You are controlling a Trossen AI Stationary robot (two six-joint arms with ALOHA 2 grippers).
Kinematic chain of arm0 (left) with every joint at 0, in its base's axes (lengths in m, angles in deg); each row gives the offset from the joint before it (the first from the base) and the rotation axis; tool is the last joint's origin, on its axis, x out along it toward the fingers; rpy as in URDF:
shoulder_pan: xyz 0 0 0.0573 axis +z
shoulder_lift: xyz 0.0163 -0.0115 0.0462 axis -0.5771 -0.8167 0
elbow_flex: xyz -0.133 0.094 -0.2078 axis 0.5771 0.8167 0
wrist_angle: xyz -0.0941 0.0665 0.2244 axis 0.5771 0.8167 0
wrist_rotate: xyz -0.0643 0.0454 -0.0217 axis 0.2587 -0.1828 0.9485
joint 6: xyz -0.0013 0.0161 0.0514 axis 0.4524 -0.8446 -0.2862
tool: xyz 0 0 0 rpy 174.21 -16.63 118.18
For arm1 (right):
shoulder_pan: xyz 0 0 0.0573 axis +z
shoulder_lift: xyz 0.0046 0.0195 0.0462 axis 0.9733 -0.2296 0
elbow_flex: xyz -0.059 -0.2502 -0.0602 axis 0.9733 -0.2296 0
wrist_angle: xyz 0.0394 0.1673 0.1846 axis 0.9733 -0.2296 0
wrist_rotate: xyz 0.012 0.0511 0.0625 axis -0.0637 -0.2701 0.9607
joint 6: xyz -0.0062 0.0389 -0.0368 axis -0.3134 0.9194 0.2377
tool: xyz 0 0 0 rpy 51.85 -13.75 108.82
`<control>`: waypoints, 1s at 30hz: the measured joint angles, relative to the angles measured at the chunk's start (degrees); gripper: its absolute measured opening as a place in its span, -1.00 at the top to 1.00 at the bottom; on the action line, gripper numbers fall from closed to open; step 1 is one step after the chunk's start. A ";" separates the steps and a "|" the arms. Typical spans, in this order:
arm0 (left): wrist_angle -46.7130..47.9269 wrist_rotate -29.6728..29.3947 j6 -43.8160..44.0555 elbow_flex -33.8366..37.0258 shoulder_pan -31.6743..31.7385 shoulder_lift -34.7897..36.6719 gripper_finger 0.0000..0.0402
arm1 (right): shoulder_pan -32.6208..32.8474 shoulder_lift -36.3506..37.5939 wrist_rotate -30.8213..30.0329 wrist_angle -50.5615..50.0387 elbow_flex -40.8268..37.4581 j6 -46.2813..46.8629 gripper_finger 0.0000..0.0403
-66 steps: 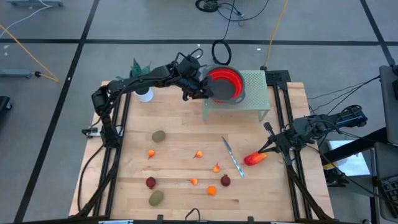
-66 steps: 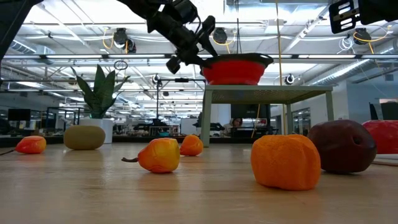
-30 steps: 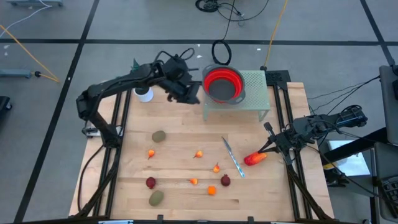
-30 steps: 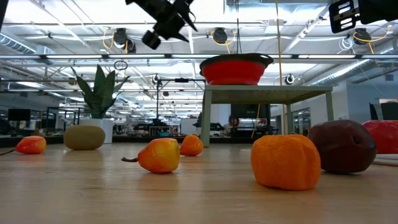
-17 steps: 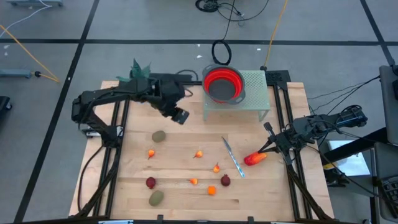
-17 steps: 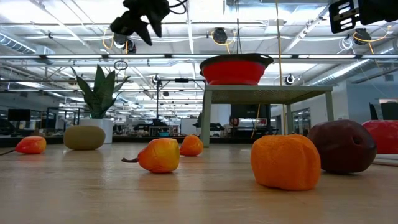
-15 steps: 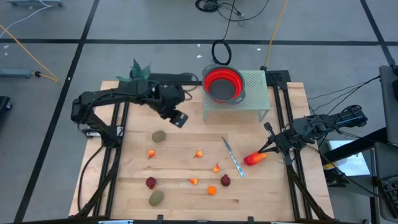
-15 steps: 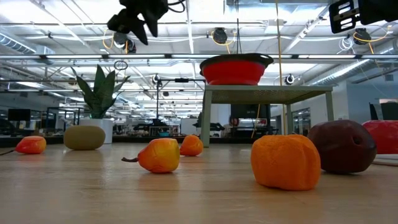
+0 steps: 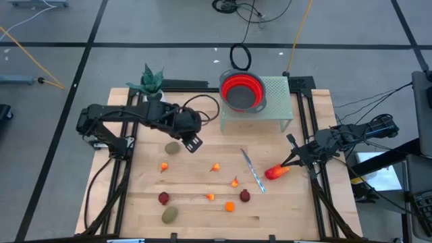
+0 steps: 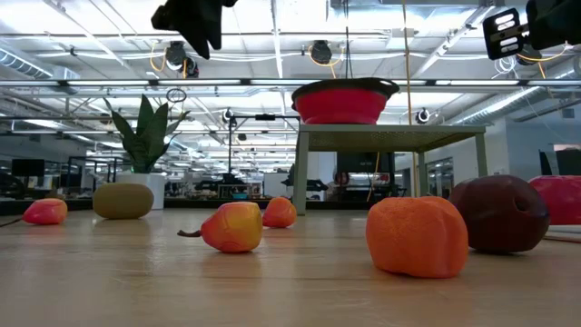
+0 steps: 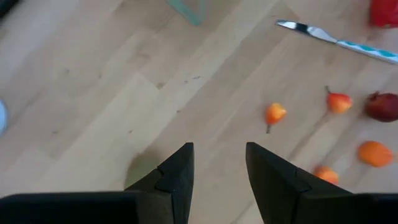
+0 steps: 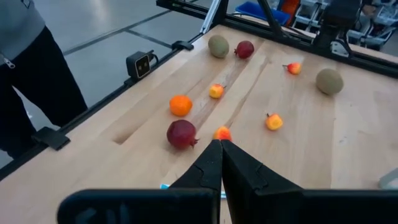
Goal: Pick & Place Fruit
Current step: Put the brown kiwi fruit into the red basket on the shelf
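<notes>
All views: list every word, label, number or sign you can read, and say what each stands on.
None can be read in any view.
The fruit, the knife, the red bowl and the table bear no visible print.
The left gripper and right gripper show no markings.
The small black box at the table's edge has a pale mark, too small to read.

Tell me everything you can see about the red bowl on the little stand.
The red bowl is round with a grey rim and stepped, ribbed-looking walls, like a collapsible one. It sits upright on a pale green perforated stand at the table's far edge, on the stand's left part. In the low view it tapers toward its base. What it holds, if anything, cannot be made out. No pincer touches it.
</notes>
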 joint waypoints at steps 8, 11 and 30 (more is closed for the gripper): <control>2.68 -2.71 -1.21 0.00 -0.62 0.00 0.49 | -0.01 -0.02 -0.23 0.27 0.00 -1.87 1.00; 2.56 -2.53 -2.54 0.00 -0.63 0.00 0.69 | -0.01 0.00 -0.24 0.28 0.00 -1.87 1.00; -5.29 5.57 -1.32 15.29 -0.63 0.48 0.97 | -0.05 1.71 -4.98 -3.20 0.00 -4.62 1.00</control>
